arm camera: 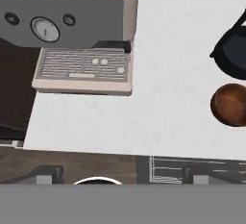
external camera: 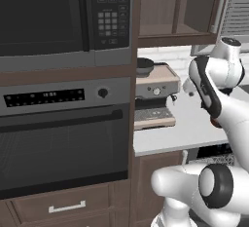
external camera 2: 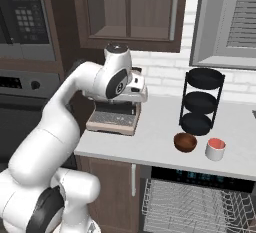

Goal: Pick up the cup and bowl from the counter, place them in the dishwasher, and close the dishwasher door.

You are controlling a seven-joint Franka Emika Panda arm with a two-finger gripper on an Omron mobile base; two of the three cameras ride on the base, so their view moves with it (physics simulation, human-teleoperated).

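A brown bowl (external camera 2: pixel 185 142) and a white cup (external camera 2: pixel 215 149) with a red inside stand side by side on the pale counter (external camera 2: pixel 150 134), near its front edge. Below them is the dishwasher (external camera 2: pixel 200 176), its grey wire rack (external camera 2: pixel 190 204) pulled out. The dishwasher door is out of view. In the hand view my gripper (arm camera: pixel 120 175) is open, fingertips far apart with nothing between them. It hovers high over the counter's (arm camera: pixel 168 98) front edge, and the bowl (arm camera: pixel 230 104) lies off to the right. The cup is outside that view.
A beige coffee machine (external camera 2: pixel 115 112) stands on the counter's left end, close under my raised hand. A black three-tier stand (external camera 2: pixel 201 102) rises behind the bowl. A black wall oven (external camera: pixel 63 138) and a microwave (external camera: pixel 63 16) fill the left wall. Wall cabinets (external camera 2: pixel 130 7) hang above.
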